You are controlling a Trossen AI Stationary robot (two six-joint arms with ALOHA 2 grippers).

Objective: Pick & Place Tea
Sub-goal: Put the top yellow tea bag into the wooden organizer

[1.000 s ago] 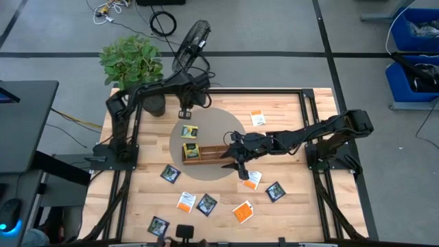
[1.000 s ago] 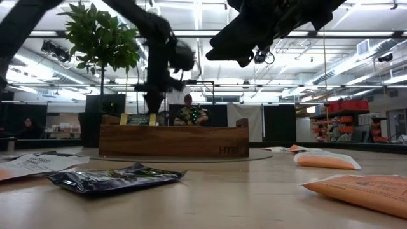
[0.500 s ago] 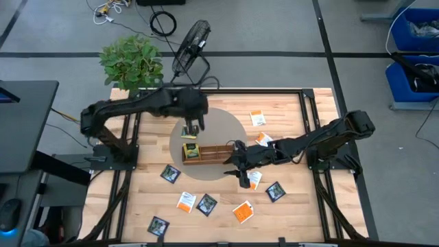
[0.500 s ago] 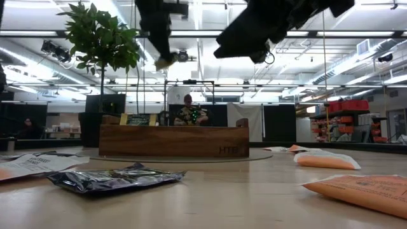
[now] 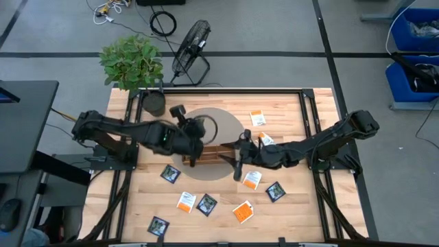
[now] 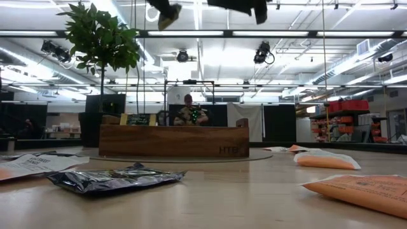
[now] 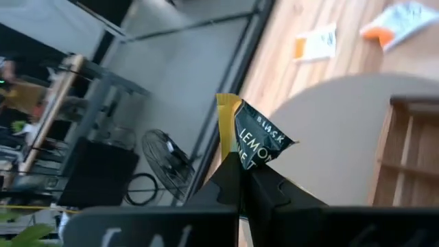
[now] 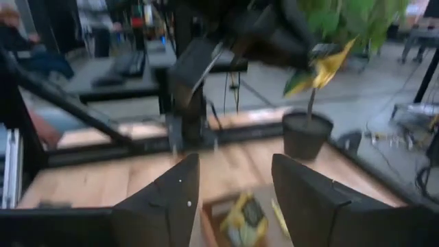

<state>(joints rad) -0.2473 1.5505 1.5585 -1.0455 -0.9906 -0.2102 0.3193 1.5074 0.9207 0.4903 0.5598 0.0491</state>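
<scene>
Seen from table height, a crumpled dark navy tea sachet [image 6: 117, 178] is lying nearest on the wooden tabletop [image 6: 254, 197], with orange sachets [image 6: 362, 191] resting to one side of it. Behind them, the long wooden tray [image 6: 173, 140] is sitting on a round grey mat [image 5: 236, 127]. A person [image 6: 189, 113] is sitting in the room far beyond.

From above, the left gripper [image 5: 191, 152] is hovering over the tray's left end. Its jaws are pressed together, pinching a yellow-green lemon black tea sachet [image 7: 255, 138] by one edge, held up in the air. The right gripper [image 5: 237, 163] is hanging over the tray's right end with its jaws spread and nothing between them. The right wrist view is showing another yellow-green sachet [image 8: 241, 218] lying inside the tray below.

Loose sachets are lying scattered across the tabletop: navy ones [image 5: 170, 173] and orange-and-white ones [image 5: 186, 201] toward the front edge, and another orange-and-white one [image 5: 257, 118] farther back. A potted plant [image 5: 134, 65] is standing at the far left corner.
</scene>
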